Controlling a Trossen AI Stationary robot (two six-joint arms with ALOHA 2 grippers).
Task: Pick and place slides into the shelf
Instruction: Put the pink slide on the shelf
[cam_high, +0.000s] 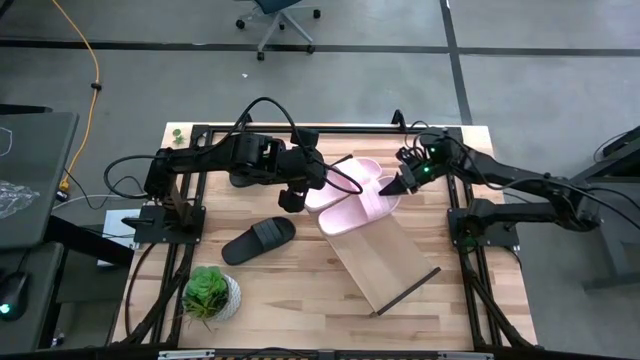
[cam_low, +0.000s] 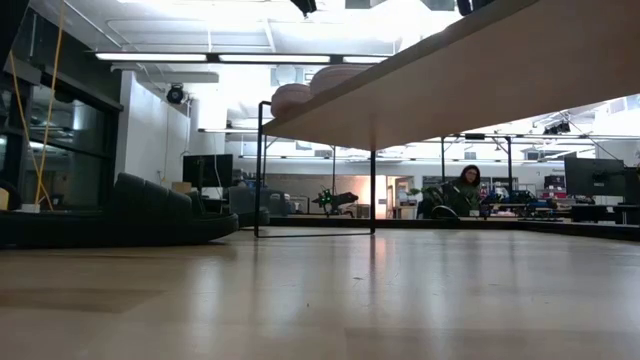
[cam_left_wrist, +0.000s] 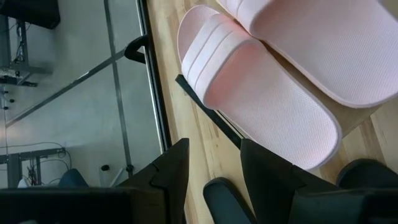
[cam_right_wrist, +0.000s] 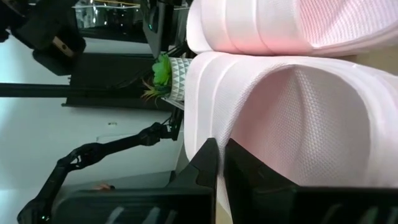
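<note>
Two pale pink slides lie side by side across the far-left end of the shelf, a long wood board standing above the table on thin dark legs. One black slide rests sole-down on the table, left of the shelf. A second dark slide shows partly under my left arm. My left gripper hovers high above it, open and with nothing between its fingers, facing the pink slides. My right gripper is shut, at the strap end of the nearer pink slide. My right gripper's shut fingertips stand level at the striped strap end of the nearer pink slide, coming from the table's right side. I cannot tell whether they touch it. The slide lies flat on the shelf.
A potted plant stands at the near left corner. A black frame rims the table. The shelf's near-right half is bare, with a dark end rim. A person sits far back in the room.
</note>
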